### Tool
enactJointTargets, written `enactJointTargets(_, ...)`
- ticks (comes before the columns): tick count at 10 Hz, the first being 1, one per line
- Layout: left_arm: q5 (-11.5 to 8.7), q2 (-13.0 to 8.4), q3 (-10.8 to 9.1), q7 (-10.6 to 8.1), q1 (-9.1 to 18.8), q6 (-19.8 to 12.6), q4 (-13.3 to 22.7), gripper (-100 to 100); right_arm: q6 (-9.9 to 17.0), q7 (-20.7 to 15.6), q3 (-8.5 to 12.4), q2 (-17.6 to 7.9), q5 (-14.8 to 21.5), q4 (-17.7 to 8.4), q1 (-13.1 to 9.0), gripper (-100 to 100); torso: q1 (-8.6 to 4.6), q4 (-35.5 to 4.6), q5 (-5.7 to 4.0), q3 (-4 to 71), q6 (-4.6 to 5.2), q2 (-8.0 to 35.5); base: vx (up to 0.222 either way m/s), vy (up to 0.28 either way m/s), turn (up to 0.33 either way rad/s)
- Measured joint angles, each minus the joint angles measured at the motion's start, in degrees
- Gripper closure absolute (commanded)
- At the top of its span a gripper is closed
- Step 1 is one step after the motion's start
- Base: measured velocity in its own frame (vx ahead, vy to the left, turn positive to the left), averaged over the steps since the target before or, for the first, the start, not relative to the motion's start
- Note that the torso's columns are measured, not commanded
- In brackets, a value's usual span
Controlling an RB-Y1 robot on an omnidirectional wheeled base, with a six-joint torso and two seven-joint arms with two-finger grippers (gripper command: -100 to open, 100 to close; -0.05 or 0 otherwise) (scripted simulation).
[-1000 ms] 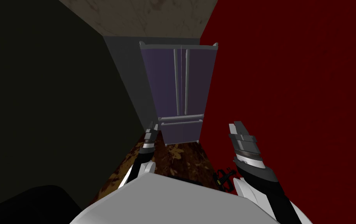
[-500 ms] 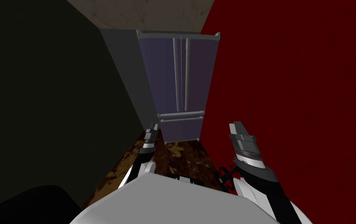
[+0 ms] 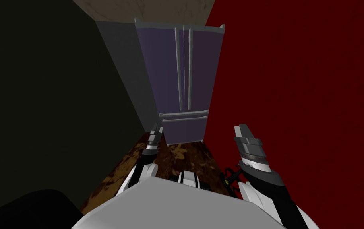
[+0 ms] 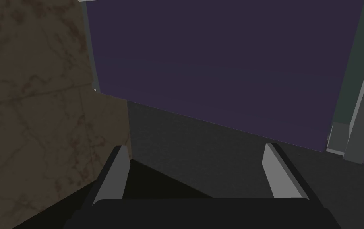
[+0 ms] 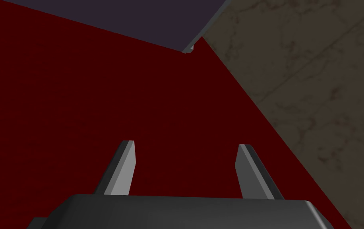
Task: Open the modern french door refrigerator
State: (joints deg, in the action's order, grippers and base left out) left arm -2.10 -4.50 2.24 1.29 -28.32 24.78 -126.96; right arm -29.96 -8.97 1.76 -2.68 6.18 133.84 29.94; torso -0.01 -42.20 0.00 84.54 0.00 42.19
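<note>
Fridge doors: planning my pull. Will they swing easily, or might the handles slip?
Probably rigid and heavy: the purple doors are tall. The smooth-looking handles sit together mid-front: each door likely swings outward, and grip may slip.

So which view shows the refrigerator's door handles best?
The head view: both handles run down the middle of the closed refrigerator. The left wrist view catches part of one; the right wrist view, just a refrigerator corner.
</note>
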Motion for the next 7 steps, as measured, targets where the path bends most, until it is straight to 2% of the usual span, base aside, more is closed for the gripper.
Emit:
enactJointTargets(2, 0.5, -2.1, -1.86, -2.58, 2.5, -2.5, 1.4, -100, 0.0, 0.0, 0.0, 0.0, 0.0, 0.0, 0.0, 0, 0.01, -0.1, 0.0, 0.1, 0.0, 0.0, 0.054, -0.015, -0.108)
enactJointTargets(7, 2.0, -3.8, -6.32, -8.87, 9.1, -10.3, 3.2, -100, 0.0, 0.0, 0.0, 0.0, 0.0, 0.0, 0.0, 0, 0.01, -0.1, 0.0, 0.0, 0.0, 0.1, 0.045, -0.022, -0.107)
